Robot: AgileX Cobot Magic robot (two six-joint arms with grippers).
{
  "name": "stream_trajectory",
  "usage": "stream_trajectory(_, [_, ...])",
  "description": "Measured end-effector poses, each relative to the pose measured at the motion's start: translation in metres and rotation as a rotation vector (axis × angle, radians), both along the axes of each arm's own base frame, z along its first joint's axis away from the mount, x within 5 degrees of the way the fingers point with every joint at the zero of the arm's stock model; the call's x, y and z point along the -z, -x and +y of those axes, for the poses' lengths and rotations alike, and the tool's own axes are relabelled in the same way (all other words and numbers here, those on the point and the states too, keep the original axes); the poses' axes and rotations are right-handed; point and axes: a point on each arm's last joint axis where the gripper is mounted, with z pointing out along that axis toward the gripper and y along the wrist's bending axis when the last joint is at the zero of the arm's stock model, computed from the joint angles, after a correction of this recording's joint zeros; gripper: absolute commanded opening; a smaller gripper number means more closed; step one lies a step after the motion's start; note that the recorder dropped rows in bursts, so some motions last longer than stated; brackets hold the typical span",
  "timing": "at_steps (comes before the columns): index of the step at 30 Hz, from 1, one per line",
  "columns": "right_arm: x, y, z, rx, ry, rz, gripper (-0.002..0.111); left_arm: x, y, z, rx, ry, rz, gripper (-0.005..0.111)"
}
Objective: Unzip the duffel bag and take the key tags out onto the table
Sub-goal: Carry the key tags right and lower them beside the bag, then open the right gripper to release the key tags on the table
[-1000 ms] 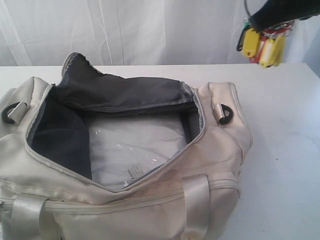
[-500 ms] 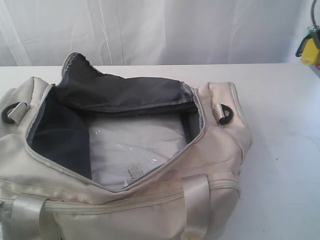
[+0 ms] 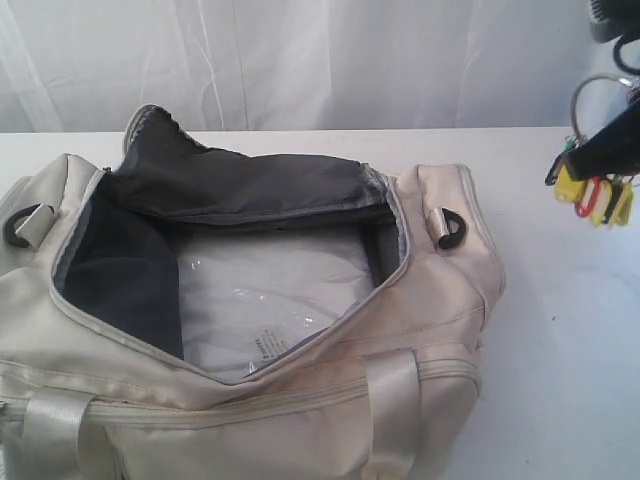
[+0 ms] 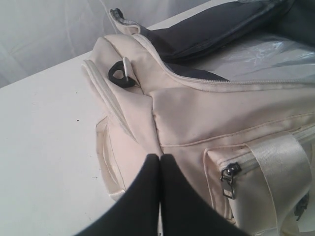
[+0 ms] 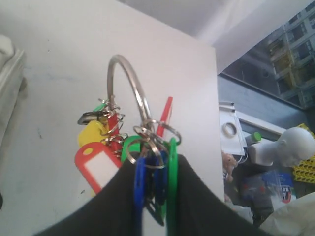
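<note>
Duffel bag (image 3: 430, 330): cream-beige fabric, lying on white bench (image 3: 570, 330), main zip undone and top flap folded back to show dark grey lining
Contents on view: clear plastic-wrapped white packet (image 3: 270, 300) lying flat on the bag floor
Fittings: black D-ring (image 3: 452, 228) at the right end, webbing strap (image 3: 392, 400) across the near side, metal zip pull (image 4: 229, 177) on a closed side pocket in the left wrist view

Key tags (image 3: 592, 198): bunch out of the bag, hanging in the air off its right end and well apart from it, over bare bench at the right edge of the exterior view
Colours seen in the right wrist view: red, yellow, green and blue tags on small rings, all threaded on one large metal ring (image 5: 130, 93)

Right gripper (image 5: 155, 169): black fingers (image 5: 206, 206) clamped on the key tags, green and blue tags pinched between them, the rest dangling free

Left gripper (image 4: 160, 162): fingers (image 4: 138, 196) pressed together with nothing between them, held up in the air by the left end of the duffel bag; whether it touches the fabric cannot be told

Backdrop: white curtain (image 3: 300, 60) behind the bench
</note>
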Motion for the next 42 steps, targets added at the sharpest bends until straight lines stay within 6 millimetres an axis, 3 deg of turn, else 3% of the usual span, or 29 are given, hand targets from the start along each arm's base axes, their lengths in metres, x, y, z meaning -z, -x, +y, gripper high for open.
stream_trajectory(9, [0.072, -0.041, 0.014, 0.073, 0.036, 0.314, 0.0, 0.0, 0.0, 0.0, 0.0, 0.0, 0.0, 0.0])
stream_trajectory(15, [0.125, -0.048, 0.034, -0.028, 0.034, 0.594, 0.0, 0.0, 0.0, 0.0, 0.0, 0.0, 0.0, 0.0])
stream_trajectory(20, [0.158, -0.057, 0.041, -0.046, 0.065, 0.7, 0.0, 0.0, 0.0, 0.0, 0.0, 0.0, 0.0, 0.0])
stream_trajectory(26, [0.169, -0.063, 0.044, -0.058, 0.073, 0.723, 0.0, 0.0, 0.0, 0.0, 0.0, 0.0, 0.0, 0.0])
stream_trajectory(42, [0.17, -0.057, 0.052, -0.079, 0.109, 0.745, 0.0, 0.0, 0.0, 0.0, 0.0, 0.0, 0.0, 0.0])
